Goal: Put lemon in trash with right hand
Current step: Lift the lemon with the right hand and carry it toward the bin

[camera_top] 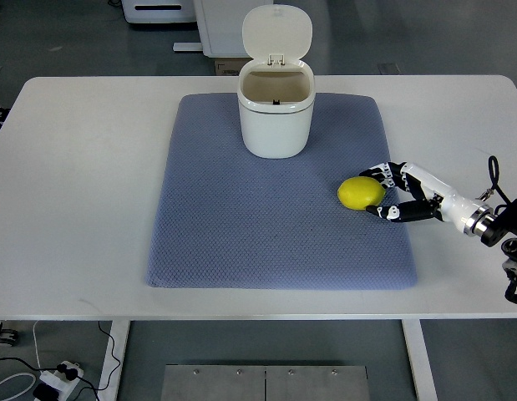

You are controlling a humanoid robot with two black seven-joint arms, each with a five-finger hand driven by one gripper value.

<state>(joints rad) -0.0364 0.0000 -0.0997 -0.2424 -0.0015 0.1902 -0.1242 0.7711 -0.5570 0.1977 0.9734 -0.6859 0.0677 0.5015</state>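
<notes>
Lemon lay on the blue mat, right of frame centre, below and right of the white trash bin. The bin stood at upper centre with its lid flipped up. Right hand reached in from the right edge, fingers closing on the lemon's right side.

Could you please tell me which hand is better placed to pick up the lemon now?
The right hand: it reaches in from the right edge, its fingers closing on the lemon on the blue mat. The open trash bin stands beyond. No left arm is visible.
</notes>
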